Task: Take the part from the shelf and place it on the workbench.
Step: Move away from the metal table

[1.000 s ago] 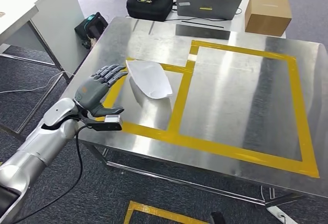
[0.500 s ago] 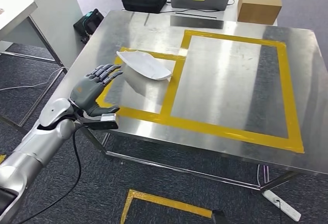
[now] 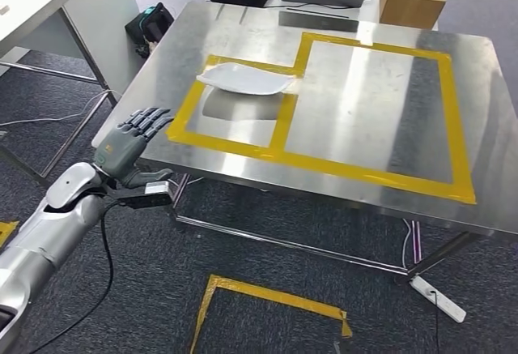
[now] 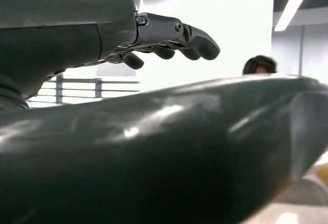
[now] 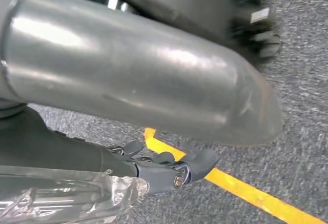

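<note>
The white part (image 3: pixel 248 79) lies flat on the steel bench (image 3: pixel 379 184), inside the smaller yellow-taped rectangle (image 3: pixel 232 139) near the bench's far left corner, with one tip crossing the tape that divides it from the larger rectangle (image 3: pixel 455 119). Nothing touches the part.

Change over the last second: in the head view the whole scene shifts. The bench sits farther off and more floor shows in front of it. Judgement: the camera moves back, not the bench, but the part also turns on the bench. Across the same frames the left hand (image 3: pixel 130 145) goes from a position over the bench's left front edge, just beside the part, to one off the bench, outside its left front corner and well apart from the part.

State of the left hand: fingers (image 4: pixel 182 33) extended and spread, holding nothing. The right hand (image 5: pixel 170 170) hangs above grey carpet and a yellow floor line (image 5: pixel 247 193); its fingers appear lightly curled with nothing in them, but whether it is spread or closed cannot be told.

Meaning for the task: the part rests on the bench within the marked area, free of the hand. Judgement: placement is complete, and the robot is withdrawing.
</note>
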